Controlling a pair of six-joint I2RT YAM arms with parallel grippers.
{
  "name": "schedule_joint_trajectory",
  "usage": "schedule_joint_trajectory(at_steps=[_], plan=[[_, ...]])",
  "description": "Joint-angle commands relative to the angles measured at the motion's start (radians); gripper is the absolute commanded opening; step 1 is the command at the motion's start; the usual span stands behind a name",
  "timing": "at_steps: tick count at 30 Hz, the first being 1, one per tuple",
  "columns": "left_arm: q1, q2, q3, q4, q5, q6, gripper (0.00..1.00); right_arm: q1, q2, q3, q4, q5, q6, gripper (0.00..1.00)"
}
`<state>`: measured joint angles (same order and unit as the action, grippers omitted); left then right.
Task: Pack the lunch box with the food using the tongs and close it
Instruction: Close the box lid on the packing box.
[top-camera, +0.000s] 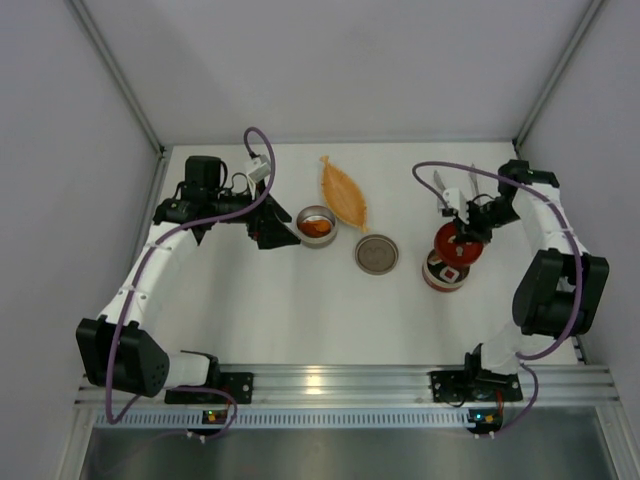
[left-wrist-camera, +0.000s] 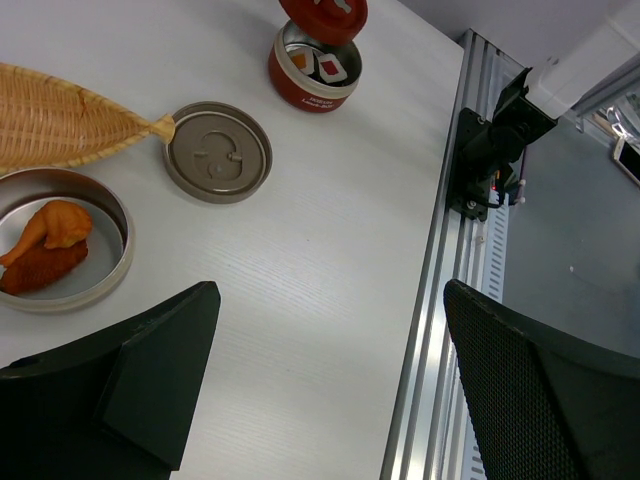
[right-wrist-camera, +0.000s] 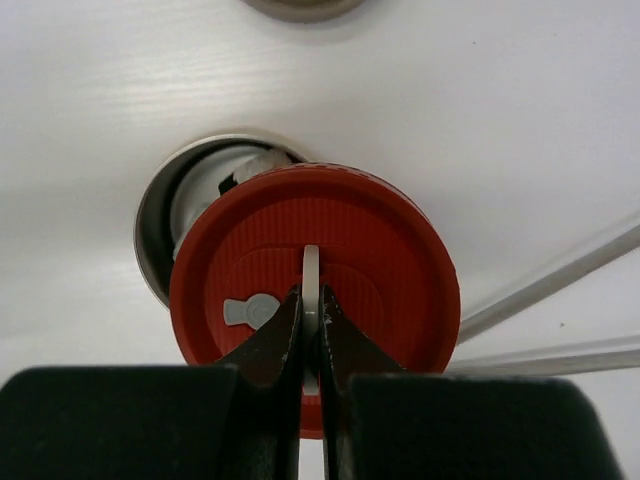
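While the lunch box (top-camera: 441, 279), a round red can, stands open toward 3 o'clock on the white tabletop (top-camera: 300, 310), its red lid (right-wrist-camera: 385, 245) hangs just above it, shifted toward 12 o'clock so that part of the inside shows. The right jaws are shut on the thin white tab (right-wrist-camera: 311, 262) that stands up from the middle of that lid. Inside the can the left wrist view shows two small pieces of food (left-wrist-camera: 329, 68), one orange, one red and white with a dark edge. Slim silver tongs (right-wrist-camera: 570, 355) lie flat on the tabletop at 12 o'clock of the can, partly hidden behind the right arm (top-camera: 545, 285) in the top view. A grey metal lid (top-camera: 376, 254) lies flat at 9 o'clock of the can, near but apart from it. At 10 o'clock of that lid stands a shallow silver tin (left-wrist-camera: 115, 215) holding two orange-brown lumps (left-wrist-camera: 45, 245). An orange leaf-shaped dish (top-camera: 345, 192) lies at 1 o'clock of the tin, its pointed end appearing to touch the grey lid's rim. The left jaws stand wide apart and hold nothing, just at 9 o'clock of the tin.
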<state>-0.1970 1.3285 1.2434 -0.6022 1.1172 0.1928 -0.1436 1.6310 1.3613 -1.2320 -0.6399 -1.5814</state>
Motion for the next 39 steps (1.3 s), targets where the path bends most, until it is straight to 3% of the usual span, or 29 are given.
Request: schedule_joint_trajectory(at_steps=[1,5,19,39], plan=[[0.005,-0.018,0.013,0.035,0.030,0.027,0.98,-0.016,-0.020,0.016,-0.222,0.034,-0.257,0.00],[0.005,-0.006,0.016,0.050,0.035,0.017,0.98,-0.014,-0.037,-0.021,-0.201,0.068,-0.380,0.00],[0.005,0.015,0.030,0.051,0.033,0.013,0.98,0.036,-0.053,-0.137,-0.107,0.071,-0.543,0.00],[0.005,0.020,0.036,0.035,0.026,0.025,0.99,0.076,0.001,-0.157,0.003,0.063,-0.534,0.00]])
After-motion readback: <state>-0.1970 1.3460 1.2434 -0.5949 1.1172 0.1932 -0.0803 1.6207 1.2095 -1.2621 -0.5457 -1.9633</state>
